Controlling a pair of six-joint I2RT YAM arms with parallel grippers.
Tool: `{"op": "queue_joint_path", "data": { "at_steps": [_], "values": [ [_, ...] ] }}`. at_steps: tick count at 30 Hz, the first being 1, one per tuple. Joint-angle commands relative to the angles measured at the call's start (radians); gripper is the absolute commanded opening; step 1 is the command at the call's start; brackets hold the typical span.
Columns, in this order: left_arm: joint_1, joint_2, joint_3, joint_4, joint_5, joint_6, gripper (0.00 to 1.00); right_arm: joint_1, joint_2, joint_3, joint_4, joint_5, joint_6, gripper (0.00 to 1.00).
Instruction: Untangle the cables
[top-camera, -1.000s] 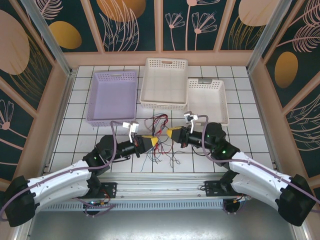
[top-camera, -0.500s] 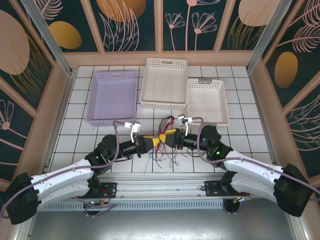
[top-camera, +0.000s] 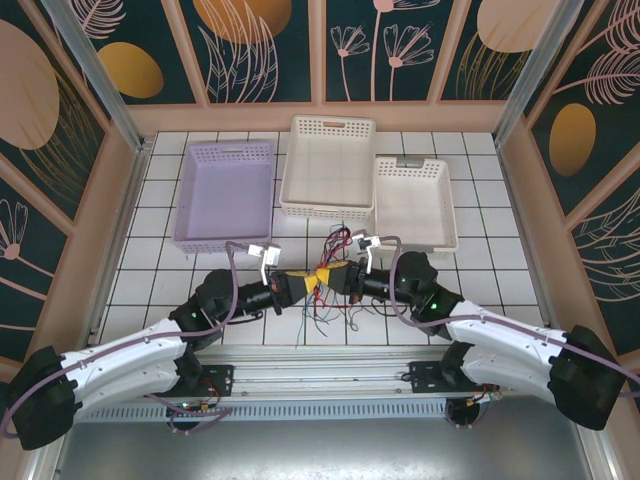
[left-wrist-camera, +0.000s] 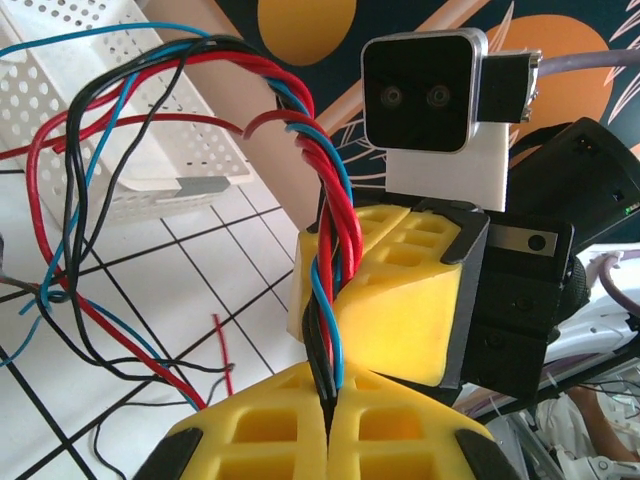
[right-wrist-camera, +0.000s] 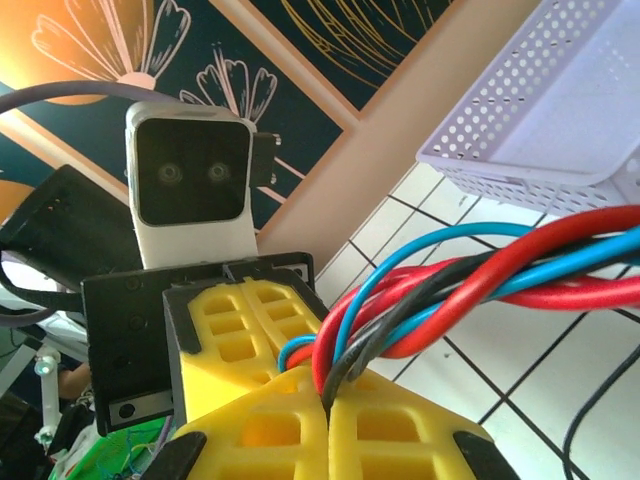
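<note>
Where cables (left-wrist-camera: 335, 225) enter left gripper (left-wrist-camera: 328, 400) and right gripper (right-wrist-camera: 328, 395), strands disappear — pinched.

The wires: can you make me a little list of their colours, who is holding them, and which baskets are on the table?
cables: red, blue and black, twisted into one bundle
left fingers: shut on the bundle
right fingers: shut on the same bundle, close beside the left fingers
loose ends: trailing onto the tiled table
baskets: lilac basket, big white basket, small white basket, all beyond the bundle
</note>
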Motion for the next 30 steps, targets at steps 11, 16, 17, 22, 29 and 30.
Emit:
{"op": "queue_joint_path", "data": {
  "at_steps": [11,16,17,22,29,30],
  "values": [
    [0.000,-0.187,0.033,-0.172,-0.027,0.054,0.00,-0.057,-0.050,0.051,-0.333,0.204,-0.101,0.00],
    [0.000,-0.254,0.118,-0.374,-0.092,0.125,0.00,-0.118,-0.082,0.065,-0.478,0.356,-0.081,0.00],
    [-0.001,-0.264,0.147,-0.434,-0.111,0.142,0.00,-0.142,-0.092,0.061,-0.497,0.359,-0.077,0.00],
    [0.000,-0.283,0.261,-0.682,-0.203,0.204,0.00,-0.234,-0.172,0.028,-0.523,0.342,-0.055,0.00],
    [-0.001,-0.305,0.401,-0.910,-0.295,0.273,0.00,-0.320,-0.220,0.031,-0.585,0.340,-0.047,0.00],
    [0.000,-0.308,0.422,-0.936,-0.305,0.284,0.00,-0.331,-0.222,0.032,-0.596,0.345,-0.046,0.00]
  ]
}}
